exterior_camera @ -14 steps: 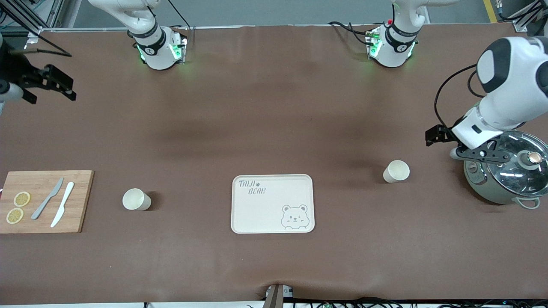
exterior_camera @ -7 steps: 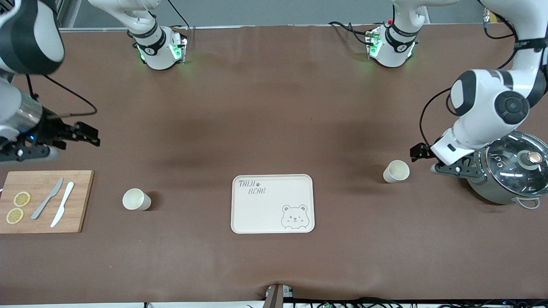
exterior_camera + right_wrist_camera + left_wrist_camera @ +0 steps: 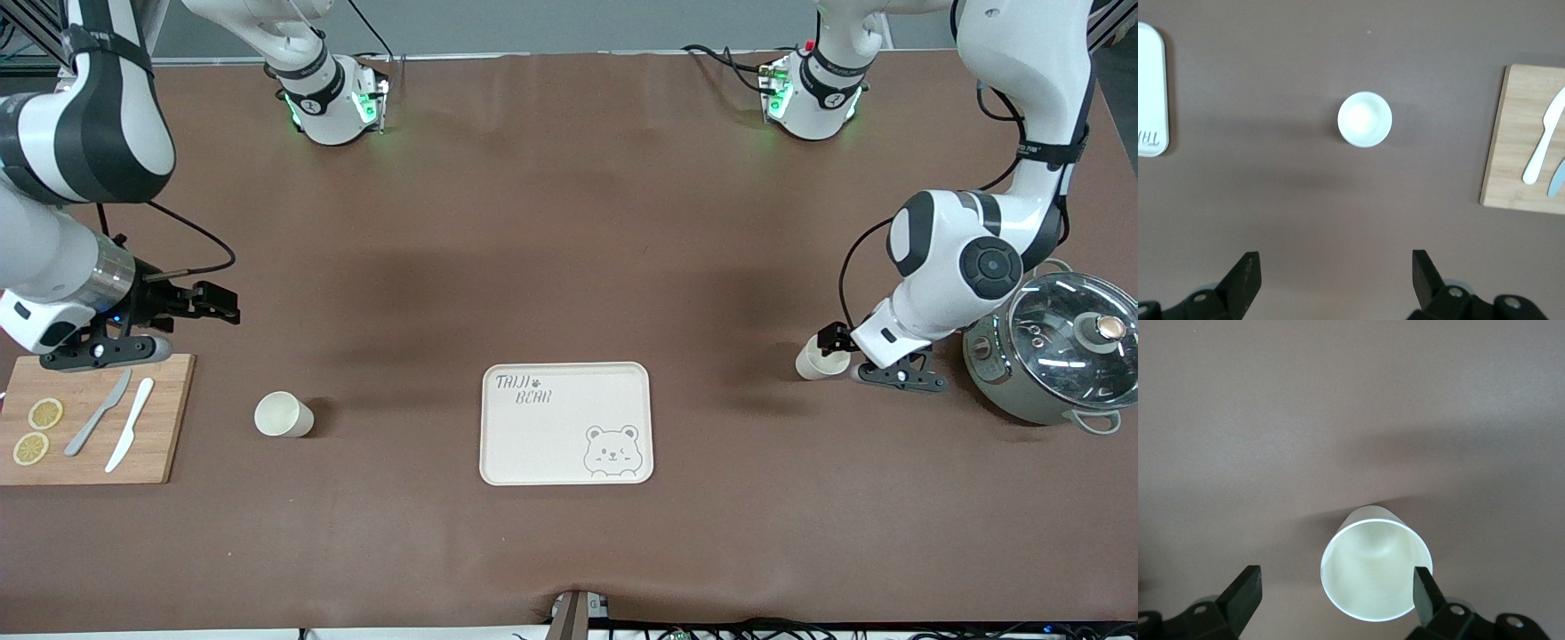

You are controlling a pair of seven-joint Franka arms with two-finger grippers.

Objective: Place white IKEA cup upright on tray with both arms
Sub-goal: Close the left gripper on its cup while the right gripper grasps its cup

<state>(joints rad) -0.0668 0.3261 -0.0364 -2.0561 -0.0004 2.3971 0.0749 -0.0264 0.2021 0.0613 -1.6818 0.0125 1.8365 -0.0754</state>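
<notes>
Bench (image 3: 569, 231), brown-covered, carries a flat cream rectangular tray (image 3: 566, 423) with rounded corners, grey bear drawing and two lines of lettering, lying between the two cups and nearer the front camera than both arm bases. Tray has nothing on it.

White cup toward the left arm's end (image 3: 819, 358) stands upright on the bench, mouth up (wrist view looks straight into it (image 3: 1377, 572)). Left gripper (image 3: 846, 351) is at this cup, fingers (image 3: 1426, 593) spread wide and released, one finger close to the rim; cannot tell whether it touches. Nothing grasped. Round grey-green pot with a glass lid and metal knob (image 3: 1058, 360) sits near that cup, at the left arm's end.

Second white cup (image 3: 283, 415) stands upright toward the right arm's end, between the tray and a rectangular wooden cutting board (image 3: 93, 420). Right gripper (image 3: 182, 311) hangs above the bench by the board's edge, away from that cup; fingers (image 3: 1245, 280) released, wide apart, holding nothing. Right wrist view shows the cup (image 3: 1365, 119) well clear of the fingers.

On the board: grey knife (image 3: 98, 412), white knife (image 3: 130, 424), two lemon slices (image 3: 38, 430).
</notes>
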